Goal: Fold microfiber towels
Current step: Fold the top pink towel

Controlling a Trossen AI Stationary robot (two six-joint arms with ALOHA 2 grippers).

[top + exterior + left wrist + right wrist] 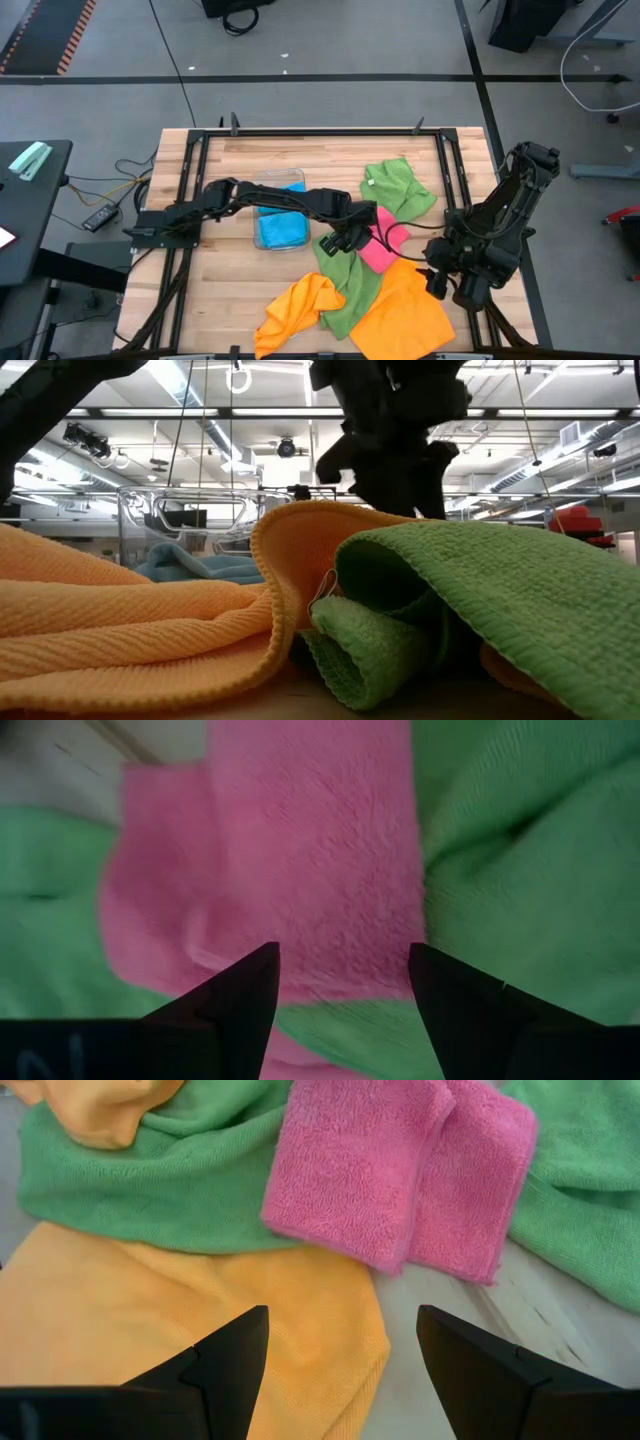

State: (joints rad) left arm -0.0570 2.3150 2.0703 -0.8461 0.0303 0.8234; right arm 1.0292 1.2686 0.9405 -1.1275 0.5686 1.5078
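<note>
A folded pink towel [385, 250] [390, 1170] lies at mid-table, partly on a green towel [345, 285] and partly on the bare wood. My left gripper [345, 243] [345, 955] hangs open close over the pink towel [310, 860], pointing steeply down, with green cloth on both sides. My right gripper [440, 280] [345, 1315] stands open above a flat orange towel [405, 315] [180, 1320] near the right edge. A crumpled orange towel [300, 310] lies at the front, and another green towel [400, 185] at the back right.
A clear plastic tray [262, 180] with a sky-blue towel [280, 228] stands left of centre, under the left arm. In the low view, orange cloth [130, 630] and green cloth [500, 590] fill the foreground. A black frame [320, 130] runs along the table's edges.
</note>
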